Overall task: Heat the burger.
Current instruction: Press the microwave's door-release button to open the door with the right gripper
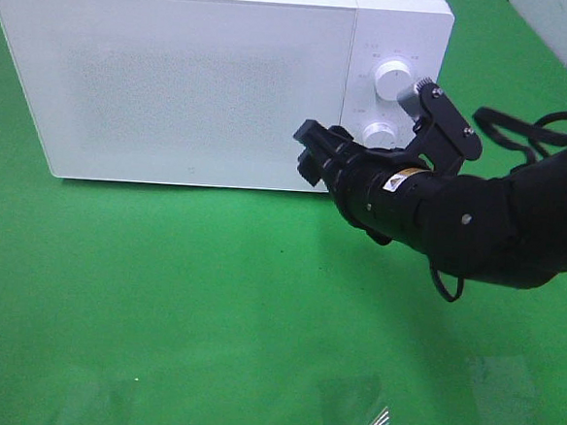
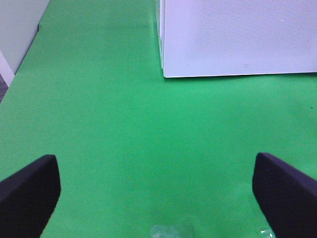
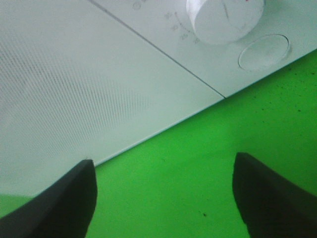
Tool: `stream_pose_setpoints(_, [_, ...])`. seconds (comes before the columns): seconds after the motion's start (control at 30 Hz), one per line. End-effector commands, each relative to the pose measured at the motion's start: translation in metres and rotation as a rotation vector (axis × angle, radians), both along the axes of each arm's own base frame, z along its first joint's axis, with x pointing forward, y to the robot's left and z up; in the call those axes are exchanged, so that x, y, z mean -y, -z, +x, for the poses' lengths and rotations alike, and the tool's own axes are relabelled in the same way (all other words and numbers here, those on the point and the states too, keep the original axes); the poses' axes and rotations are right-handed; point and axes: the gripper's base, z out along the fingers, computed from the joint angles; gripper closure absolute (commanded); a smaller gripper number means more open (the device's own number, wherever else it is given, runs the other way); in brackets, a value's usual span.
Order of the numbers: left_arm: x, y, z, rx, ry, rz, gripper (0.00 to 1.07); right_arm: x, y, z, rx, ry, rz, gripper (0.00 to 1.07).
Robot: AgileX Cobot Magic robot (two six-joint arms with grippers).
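Burger: not showing in any view (microwave (image 1: 404, 26) door (image 1: 176, 79) is standing shut, so it is perhaps inside). Likely soft and light, with layers prone to sliding; best held gently by the bun's sides.
Right gripper (image 1: 310, 154): pointing at the door's near right corner, fingers standing apart, empty.
Left gripper (image 2: 156, 166): hovering over the counter (image 2: 124, 129), fingers wide, empty.

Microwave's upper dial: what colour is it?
Upper dial is white, like the microwave; exterior high view shows it best.
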Motion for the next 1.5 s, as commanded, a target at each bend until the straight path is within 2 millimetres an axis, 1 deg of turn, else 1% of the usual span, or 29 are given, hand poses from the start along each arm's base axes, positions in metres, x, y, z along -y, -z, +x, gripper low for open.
stream_pose_setpoints(0.03, [0.000, 0.002, -0.003, 0.017, -0.007, -0.002, 0.03, 0.005, -0.009, -0.003, -0.022, -0.125, -0.126, 0.33])
stream_pose_setpoints(0.07, [0.000, 0.002, -0.003, 0.017, -0.007, -0.002, 0.03, 0.013, -0.015, -0.003, -0.045, -0.170, -0.175, 0.33])
stream_pose_setpoints(0.17, [0.000, 0.002, -0.003, 0.017, -0.007, -0.002, 0.03, 0.021, -0.021, -0.004, -0.064, -0.230, -0.236, 0.33])
stream_pose_setpoints(0.23, [0.000, 0.002, -0.003, 0.017, -0.007, -0.002, 0.03, 0.036, -0.034, -0.006, -0.083, -0.299, -0.313, 0.33])
stream_pose_setpoints(0.27, [0.000, 0.002, -0.003, 0.017, -0.007, -0.002, 0.03, 0.036, -0.034, -0.006, -0.083, -0.299, -0.313, 0.33])
stream_pose_setpoints(0.3, [0.000, 0.002, -0.003, 0.017, -0.007, -0.002, 0.03, 0.045, -0.043, -0.010, -0.096, -0.336, -0.360, 0.33])
stream_pose_setpoints(0.33, [0.000, 0.002, -0.003, 0.017, -0.007, -0.002, 0.03, 0.045, -0.043, -0.010, -0.096, -0.336, -0.360, 0.33])
stream_pose_setpoints(0.37, [0.000, 0.002, -0.003, 0.017, -0.007, -0.002, 0.03, 0.055, -0.050, -0.014, -0.115, -0.367, -0.411, 0.33])
stream_pose_setpoints(0.4, [0.000, 0.002, -0.003, 0.017, -0.007, -0.002, 0.03, 0.055, -0.050, -0.014, -0.115, -0.367, -0.411, 0.33])
stream_pose_setpoints(0.47, [0.000, 0.002, -0.003, 0.017, -0.007, -0.002, 0.03, 0.073, -0.069, -0.028, -0.155, -0.410, -0.495, 0.33])
stream_pose_setpoints(0.57, [0.000, 0.002, -0.003, 0.017, -0.007, -0.002, 0.03, 0.076, -0.075, -0.033, -0.157, -0.422, -0.518, 0.33])
stream_pose_setpoints(0.63, [0.000, 0.002, -0.003, 0.017, -0.007, -0.002, 0.03, 0.089, -0.095, -0.053, -0.165, -0.463, -0.615, 0.33])
stream_pose_setpoints(0.73, [0.000, 0.002, -0.003, 0.017, -0.007, -0.002, 0.03, 0.093, -0.100, -0.059, -0.171, -0.466, -0.631, 0.33])
stream_pose_setpoints(0.77, [0.000, 0.002, -0.003, 0.017, -0.007, -0.002, 0.03, 0.099, -0.109, -0.069, -0.179, -0.468, -0.652, 0.33])
stream_pose_setpoints(0.8, [0.000, 0.002, -0.003, 0.017, -0.007, -0.002, 0.03, 0.099, -0.109, -0.069, -0.179, -0.468, -0.652, 0.33])
stream_pose_setpoints(0.87, [0.000, 0.002, -0.003, 0.017, -0.007, -0.002, 0.03, 0.111, -0.126, -0.091, -0.183, -0.463, -0.677, 0.33])
stream_pose_setpoints(0.9, [0.000, 0.002, -0.003, 0.017, -0.007, -0.002, 0.03, 0.111, -0.126, -0.091, -0.183, -0.463, -0.677, 0.33])
stream_pose_setpoints(0.93, [0.000, 0.002, -0.003, 0.017, -0.007, -0.002, 0.03, 0.117, -0.131, -0.101, -0.195, -0.461, -0.682, 0.33])
stream_pose_setpoints(1.03, [0.000, 0.002, -0.003, 0.017, -0.007, -0.002, 0.03, 0.119, -0.134, -0.105, -0.200, -0.461, -0.683, 0.33])
stream_pose_setpoints(1.1, [0.000, 0.002, -0.003, 0.017, -0.007, -0.002, 0.03, 0.129, -0.142, -0.125, -0.213, -0.467, -0.702, 0.33])
stream_pose_setpoints(1.13, [0.000, 0.002, -0.003, 0.017, -0.007, -0.002, 0.03, 0.129, -0.142, -0.125, -0.213, -0.467, -0.702, 0.33])
stream_pose_setpoints(1.2, [0.000, 0.002, -0.003, 0.017, -0.007, -0.002, 0.03, 0.135, -0.147, -0.136, -0.211, -0.479, -0.724, 0.32])
stream_pose_setpoints(1.27, [0.000, 0.002, -0.003, 0.017, -0.007, -0.002, 0.03, 0.139, -0.150, -0.142, -0.194, -0.475, -0.734, 0.32])
stream_pose_setpoints(1.3, [0.000, 0.002, -0.003, 0.017, -0.007, -0.002, 0.03, 0.151, -0.163, -0.160, -0.105, -0.445, -0.756, 0.30])
stream_pose_setpoints(1.33, [0.000, 0.002, -0.003, 0.017, -0.007, -0.002, 0.03, 0.151, -0.163, -0.160, -0.105, -0.445, -0.756, 0.30])
stream_pose_setpoints(1.4, [0.000, 0.002, -0.003, 0.017, -0.007, -0.002, 0.03, 0.164, -0.175, -0.179, -0.012, -0.385, -0.757, 0.31])
stream_pose_setpoints(1.43, [0.000, 0.002, -0.003, 0.017, -0.007, -0.002, 0.03, 0.164, -0.175, -0.179, -0.012, -0.385, -0.757, 0.31])
stream_pose_setpoints(1.47, [0.000, 0.002, -0.003, 0.017, -0.007, -0.002, 0.03, 0.173, -0.179, -0.190, 0.018, -0.326, -0.745, 0.31])
stream_pose_setpoints(1.5, [0.000, 0.002, -0.003, 0.017, -0.007, -0.002, 0.03, 0.173, -0.179, -0.190, 0.018, -0.326, -0.745, 0.31])
